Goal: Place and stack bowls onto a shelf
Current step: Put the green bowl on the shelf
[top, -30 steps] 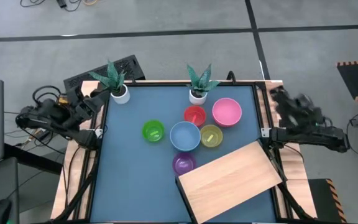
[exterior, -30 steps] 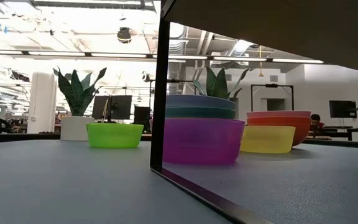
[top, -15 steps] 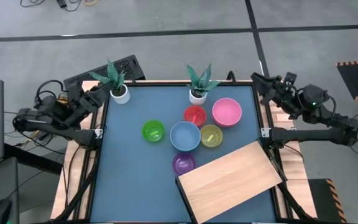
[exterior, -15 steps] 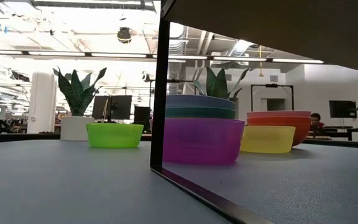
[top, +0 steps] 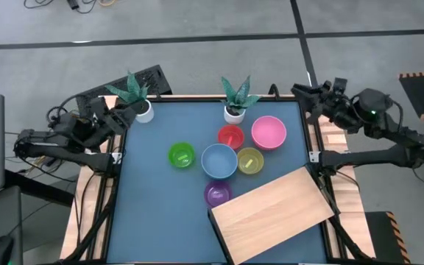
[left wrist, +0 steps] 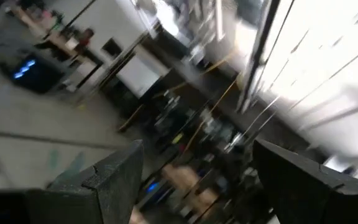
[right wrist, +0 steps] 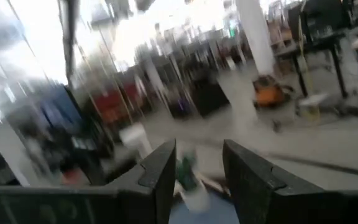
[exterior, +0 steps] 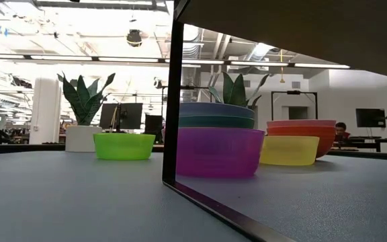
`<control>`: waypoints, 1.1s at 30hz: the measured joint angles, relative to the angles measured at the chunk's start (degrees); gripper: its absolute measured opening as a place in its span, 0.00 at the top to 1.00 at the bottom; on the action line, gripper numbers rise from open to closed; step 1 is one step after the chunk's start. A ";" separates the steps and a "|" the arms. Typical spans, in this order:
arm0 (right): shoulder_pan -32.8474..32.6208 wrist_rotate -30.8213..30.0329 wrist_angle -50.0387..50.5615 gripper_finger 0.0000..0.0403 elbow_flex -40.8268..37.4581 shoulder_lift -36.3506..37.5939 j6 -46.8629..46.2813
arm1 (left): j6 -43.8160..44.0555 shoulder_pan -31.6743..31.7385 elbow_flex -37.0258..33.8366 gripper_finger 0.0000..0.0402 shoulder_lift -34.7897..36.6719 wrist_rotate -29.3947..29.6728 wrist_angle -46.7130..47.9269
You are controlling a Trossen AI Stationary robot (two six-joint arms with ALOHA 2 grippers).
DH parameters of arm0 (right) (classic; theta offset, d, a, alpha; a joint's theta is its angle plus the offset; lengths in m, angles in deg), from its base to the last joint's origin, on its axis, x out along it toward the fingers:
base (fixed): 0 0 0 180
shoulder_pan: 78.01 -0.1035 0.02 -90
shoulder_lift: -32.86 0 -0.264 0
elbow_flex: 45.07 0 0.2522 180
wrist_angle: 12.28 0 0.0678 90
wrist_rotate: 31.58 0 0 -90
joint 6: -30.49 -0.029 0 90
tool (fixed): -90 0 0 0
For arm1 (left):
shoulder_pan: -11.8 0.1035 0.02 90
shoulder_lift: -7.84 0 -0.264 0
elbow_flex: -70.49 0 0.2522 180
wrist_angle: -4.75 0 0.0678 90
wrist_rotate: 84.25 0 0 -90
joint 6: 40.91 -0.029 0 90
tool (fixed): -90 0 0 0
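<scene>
Bowls of coloured plastic (top: 219, 161) clustered mid-tabletop (top: 153, 199); pale wood shelf board (top: 274, 215) alongside; left end effector (top: 126, 110), right end effector (top: 300, 93) both spread, empty, at far corners.

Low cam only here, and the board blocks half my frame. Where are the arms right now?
Observer: Both are out at the sides. The left pincer is by the far-left plant pot, and the right pincer is at the far-right corner of the table.
Operator: Anything on the shelf?
Observer: No, the shelf is bare. It lies skewed at the near-right corner.
Operator: Pincers holding anything?
Observer: No, the wrist views show both open with nothing between the fingers.
</scene>
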 joint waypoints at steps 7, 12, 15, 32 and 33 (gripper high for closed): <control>0.04 -0.11 30.80 0.60 16.81 -14.82 2.42 | 1.60 4.05 16.70 0.30 -9.43 -6.10 42.45; 0.04 -0.05 40.80 0.60 21.29 -20.97 3.06 | -1.60 6.27 23.33 0.33 -19.09 -13.88 61.61; 0.04 0.06 43.02 0.60 21.32 -22.97 3.22 | -7.79 6.51 23.46 0.33 -24.47 -21.61 65.46; 0.04 0.10 47.77 0.60 21.32 -23.36 -0.46 | -27.51 6.29 10.95 0.33 -40.21 -32.39 57.15; -0.03 0.11 47.87 0.60 21.32 -23.38 -0.46 | -26.75 6.28 10.57 0.33 -40.21 -33.00 56.39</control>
